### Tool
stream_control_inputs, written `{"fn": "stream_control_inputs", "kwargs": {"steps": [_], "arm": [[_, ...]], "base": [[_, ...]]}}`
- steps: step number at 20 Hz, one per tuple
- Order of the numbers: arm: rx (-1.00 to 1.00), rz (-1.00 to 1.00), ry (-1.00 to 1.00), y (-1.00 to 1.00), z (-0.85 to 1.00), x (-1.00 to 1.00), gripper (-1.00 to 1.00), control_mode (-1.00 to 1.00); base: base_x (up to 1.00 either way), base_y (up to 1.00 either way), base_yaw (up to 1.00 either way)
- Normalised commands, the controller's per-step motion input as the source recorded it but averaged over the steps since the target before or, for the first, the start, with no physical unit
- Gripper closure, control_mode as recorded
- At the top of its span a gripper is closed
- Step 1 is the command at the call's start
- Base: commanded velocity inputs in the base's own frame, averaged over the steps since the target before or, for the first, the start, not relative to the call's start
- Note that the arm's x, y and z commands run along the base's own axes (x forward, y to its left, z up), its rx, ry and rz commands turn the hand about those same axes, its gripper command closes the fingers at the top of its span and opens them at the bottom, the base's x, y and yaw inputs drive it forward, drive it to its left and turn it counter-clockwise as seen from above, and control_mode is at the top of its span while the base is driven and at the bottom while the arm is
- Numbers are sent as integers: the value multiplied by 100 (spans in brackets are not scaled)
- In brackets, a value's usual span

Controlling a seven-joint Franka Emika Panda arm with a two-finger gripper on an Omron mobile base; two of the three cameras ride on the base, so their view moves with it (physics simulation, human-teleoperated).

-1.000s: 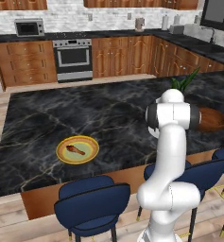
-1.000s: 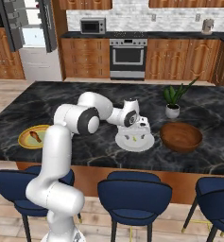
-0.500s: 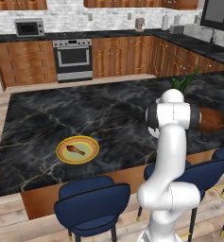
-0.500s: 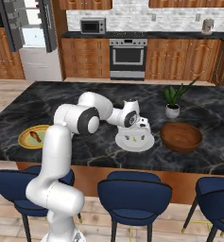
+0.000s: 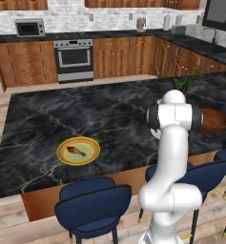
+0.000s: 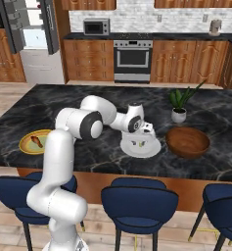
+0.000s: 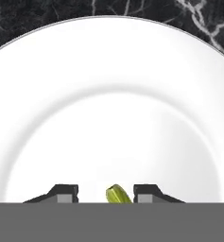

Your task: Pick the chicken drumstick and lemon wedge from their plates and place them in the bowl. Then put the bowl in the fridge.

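Hovering low over the white plate point(image 7: 111, 94), the gripper point(image 7: 106, 193) has its two dark finger tips point(image 7: 65, 193) either side of the lemon wedge point(image 7: 117, 194), with a small gap on each side, so the jaws are partly closed but no firm squeeze shows; whether they already touch the fruit I cannot tell. The wedge lies on the plate's flat centre, between the tips. It looks tiny and light, probably a bit soft and slick on the skin, so a gentle pinch across its middle seems the safest hold; too hard a squeeze could make it pop out sideways or skate over the smooth plate.

From the right side, the gripper point(image 6: 146, 131) reaches down onto the white plate point(image 6: 149, 149), just beside the wooden bowl point(image 6: 188, 141) on the dark counter point(image 6: 88, 95). Farther off to the left, the drumstick point(image 6: 36, 141) lies on the yellow plate point(image 6: 25, 146). Behind, the fridge point(image 6: 34, 39) stands open.
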Motion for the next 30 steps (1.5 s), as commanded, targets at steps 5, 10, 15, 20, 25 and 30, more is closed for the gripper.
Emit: {"fn": "stream_control_inputs", "kwargs": {"steps": [5,10,15,20,25,30], "arm": [[0,-16,-1,0,-15,-12,100,-100],[0,-16,-1,0,-7,-2,100,-100],[0,-10,-3,0,22,0,100,-100],[0,-1,0,-1,60,1,100,-100],[-1,0,0,-10,54,-3,100,-100],[-4,0,0,-28,40,-3,100,-100]], "base": [[0,0,0],[0,0,0],[0,0,0],[0,0,0],[0,0,0],[0,0,0]]}}
